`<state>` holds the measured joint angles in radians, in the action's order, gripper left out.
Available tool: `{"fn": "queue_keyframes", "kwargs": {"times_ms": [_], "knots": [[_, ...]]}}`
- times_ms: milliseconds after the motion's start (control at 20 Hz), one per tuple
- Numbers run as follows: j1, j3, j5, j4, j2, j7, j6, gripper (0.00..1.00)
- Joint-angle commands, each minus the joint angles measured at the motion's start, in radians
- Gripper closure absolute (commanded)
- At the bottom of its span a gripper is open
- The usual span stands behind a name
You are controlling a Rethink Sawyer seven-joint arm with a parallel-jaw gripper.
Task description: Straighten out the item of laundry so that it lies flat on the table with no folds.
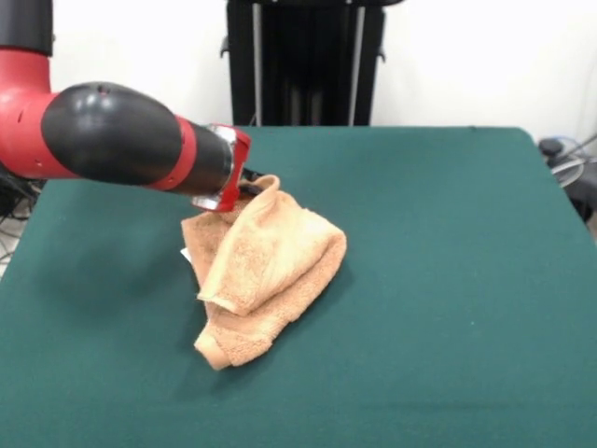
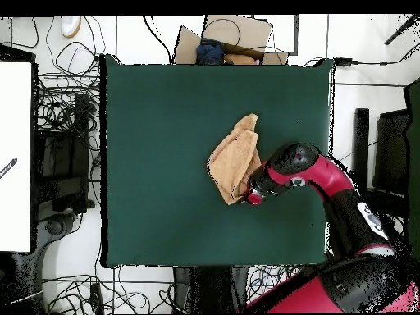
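Fingers hidden, grip state unclear; gripper (image 1: 250, 187) at towel (image 1: 266, 271) top edge. Towel bunched, folded, mid table (image 1: 448, 280). Green felt bare all around; cables (image 2: 70, 107) beside table.

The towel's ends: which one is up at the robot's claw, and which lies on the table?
The end drawn into a raised peak meets the gripper. The towel has its opposite, rolled end lying on the green table, nearest the front camera.

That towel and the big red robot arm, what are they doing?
The robot's gripper is at the top corner of the orange towel, which looks lifted off the green table. The towel isn't flat yet: it's bunched up and folded over itself. Whether the gripper is actually pinching the cloth is hidden by the arm.
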<state>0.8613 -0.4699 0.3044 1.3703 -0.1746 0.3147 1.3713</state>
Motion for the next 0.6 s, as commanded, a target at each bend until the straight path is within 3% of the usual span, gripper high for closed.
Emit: {"fn": "queue_keyframes", "kwargs": {"times_ms": [50,400,600], "knots": [[0.038,-0.072,0.105,-0.093,0.040,-0.271,0.109,1.00],[0.054,-0.085,0.116,-0.121,0.061,-0.285,0.113,1.00],[0.026,-0.065,0.089,0.001,-0.035,-0.018,-0.193,1.00]]}}
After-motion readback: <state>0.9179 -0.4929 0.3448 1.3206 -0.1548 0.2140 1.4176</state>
